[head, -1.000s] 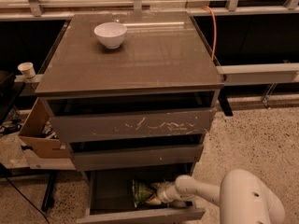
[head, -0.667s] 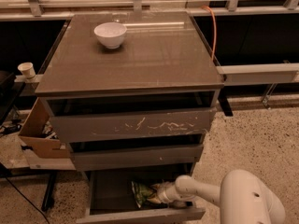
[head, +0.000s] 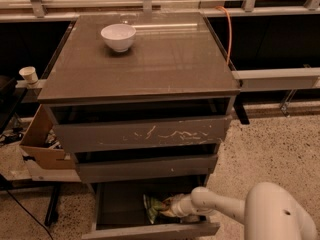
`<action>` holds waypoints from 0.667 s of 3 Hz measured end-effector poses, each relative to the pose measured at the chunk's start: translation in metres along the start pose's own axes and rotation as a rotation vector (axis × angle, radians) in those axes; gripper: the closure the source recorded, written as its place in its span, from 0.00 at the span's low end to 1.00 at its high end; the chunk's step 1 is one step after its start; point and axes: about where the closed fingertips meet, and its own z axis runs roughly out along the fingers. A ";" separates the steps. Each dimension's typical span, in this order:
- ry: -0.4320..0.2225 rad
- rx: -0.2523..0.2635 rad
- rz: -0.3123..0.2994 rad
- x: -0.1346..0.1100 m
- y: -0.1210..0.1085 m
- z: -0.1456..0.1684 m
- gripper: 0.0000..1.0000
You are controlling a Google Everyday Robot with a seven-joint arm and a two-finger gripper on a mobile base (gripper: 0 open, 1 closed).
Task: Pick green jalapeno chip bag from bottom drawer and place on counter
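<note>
Jaws still at chip bag (head: 152,208), bottom drawer (head: 119,205)

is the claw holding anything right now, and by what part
Yes. The claw is in the bottom drawer, at the right edge of the green jalapeno chip bag, and grips it there.

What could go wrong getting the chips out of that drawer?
The gripper is low inside the bottom drawer at the chip bag; lifting straight up could bump the drawer front above. The shiny, crinkled bag might slip. The bowl on the counter could get nudged if the bag lands close.
</note>
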 end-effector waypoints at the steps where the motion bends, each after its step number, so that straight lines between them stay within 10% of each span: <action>1: -0.014 0.022 -0.028 -0.018 -0.003 -0.038 1.00; 2: 0.002 0.098 -0.087 -0.054 -0.010 -0.117 1.00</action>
